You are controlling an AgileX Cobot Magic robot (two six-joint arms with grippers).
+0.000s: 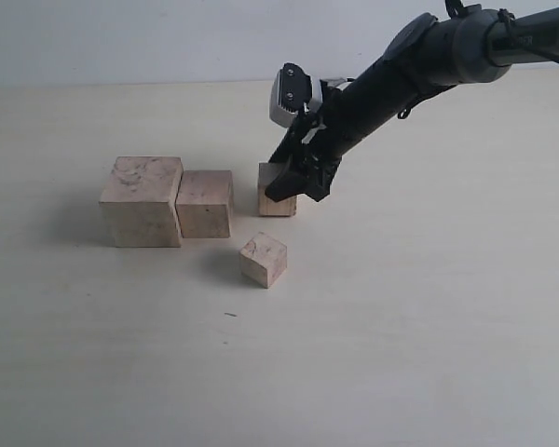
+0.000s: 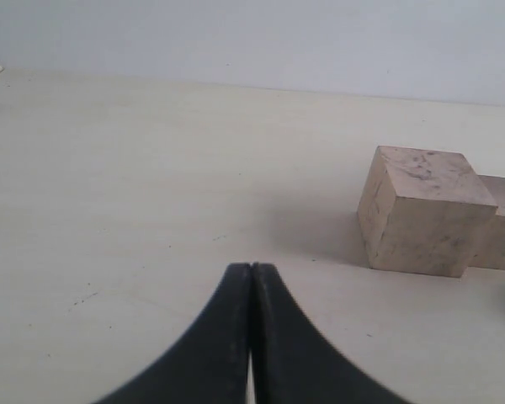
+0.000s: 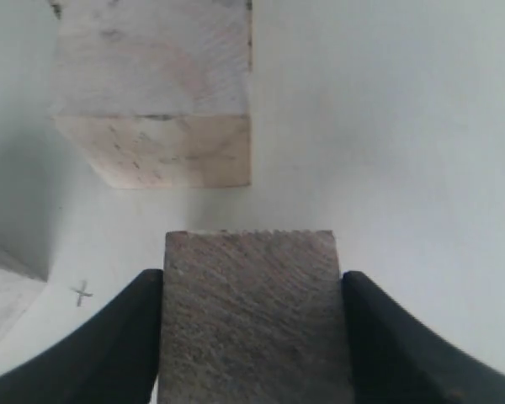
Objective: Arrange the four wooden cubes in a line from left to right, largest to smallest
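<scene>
Pale raw wood, four sizes, all on a beige table (image 1: pixel 419 335). Largest cube (image 1: pixel 142 200) is far left, and second cube (image 1: pixel 205 203) touches its right side. Third cube (image 1: pixel 272 205) stands right of those across a small gap, roughly in the same row. Front cube (image 1: pixel 264 260) sits alone nearer the camera, turned askew, apart from the rest.

Right gripper (image 1: pixel 296 191) reaches down from the upper right and is closed on the third cube. In the right wrist view its fingers press against both side faces, and the cube rests on the table.

Left gripper (image 2: pixel 251 268) has its fingers pressed together and holds nothing. It is over bare table, with the largest cube ahead of it.
</scene>
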